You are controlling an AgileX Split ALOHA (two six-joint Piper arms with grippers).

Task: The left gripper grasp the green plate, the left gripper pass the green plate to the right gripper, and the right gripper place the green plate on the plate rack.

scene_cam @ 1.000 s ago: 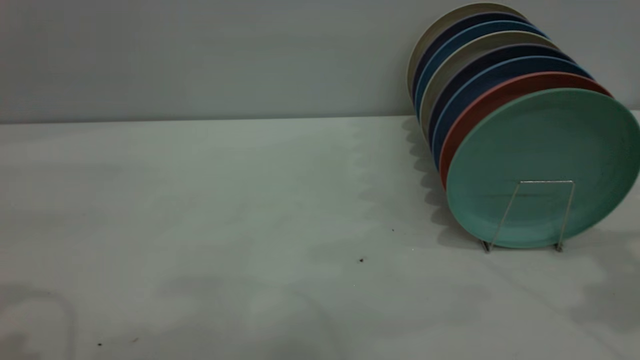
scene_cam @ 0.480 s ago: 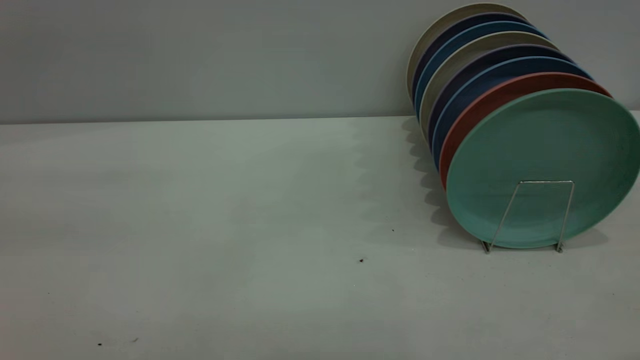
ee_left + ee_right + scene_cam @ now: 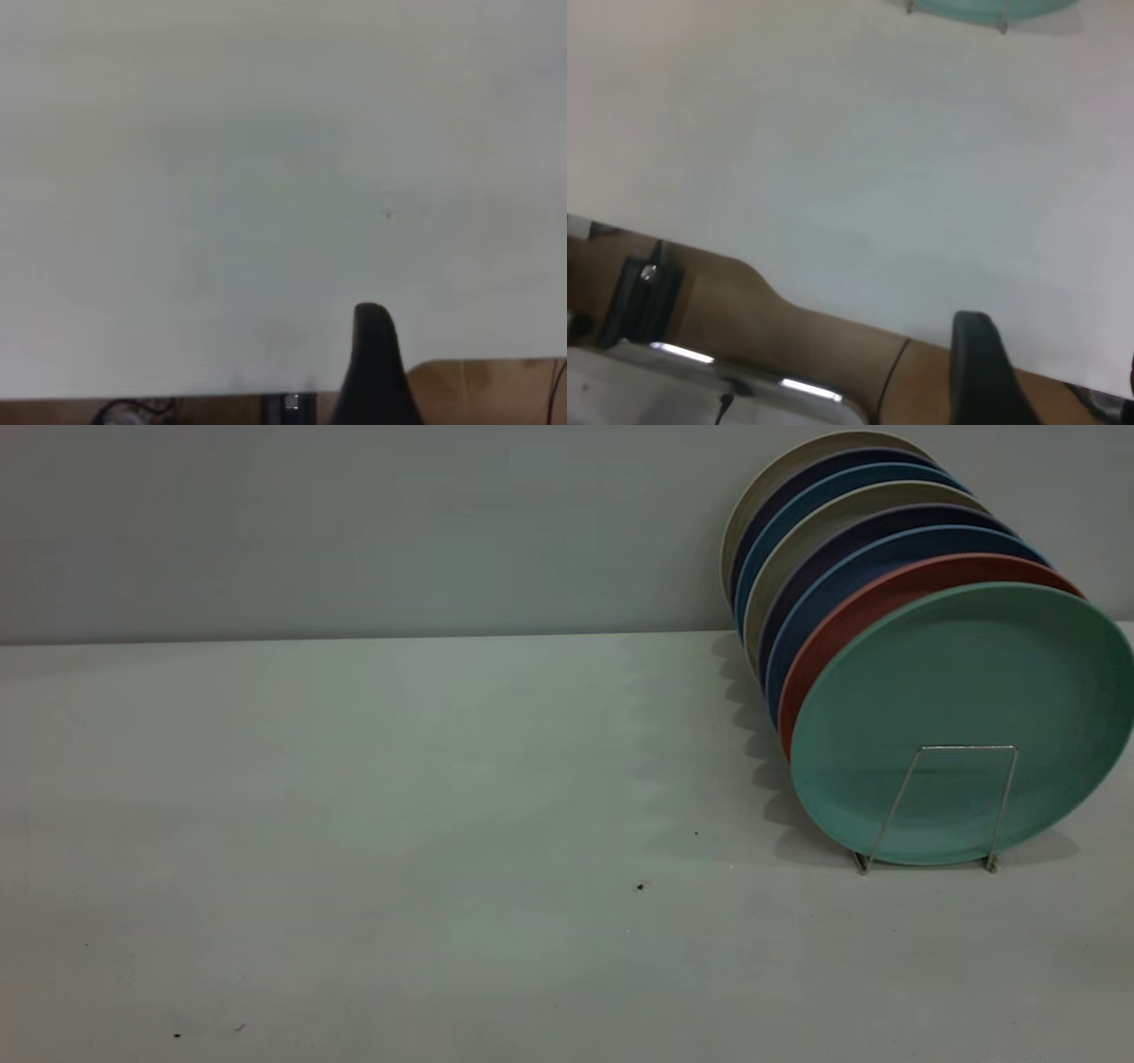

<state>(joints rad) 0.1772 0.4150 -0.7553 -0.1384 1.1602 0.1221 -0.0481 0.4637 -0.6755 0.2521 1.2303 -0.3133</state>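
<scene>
The green plate [image 3: 966, 682] stands upright at the front of the plate rack [image 3: 966, 747], behind its front wire loop, at the table's right in the exterior view. Its lower edge also shows in the right wrist view [image 3: 983, 7], far off across the table. Neither arm shows in the exterior view. Only a black tip of my left gripper [image 3: 374, 354] shows in the left wrist view, over the table's near edge, nothing in it. Only a black tip of my right gripper [image 3: 979, 367] shows in the right wrist view, over the table's near edge, well away from the rack.
Behind the green plate stand a salmon-pink plate [image 3: 850, 607], several blue plates [image 3: 824, 576] and beige ones [image 3: 780, 478], filling the rack back to the grey wall. The white table [image 3: 399, 797] spreads left of the rack. Brown floor shows beyond its near edge.
Faint shadows that lay on the table's front left and right a second ago have gone. The plates and the rack have not moved.
</scene>
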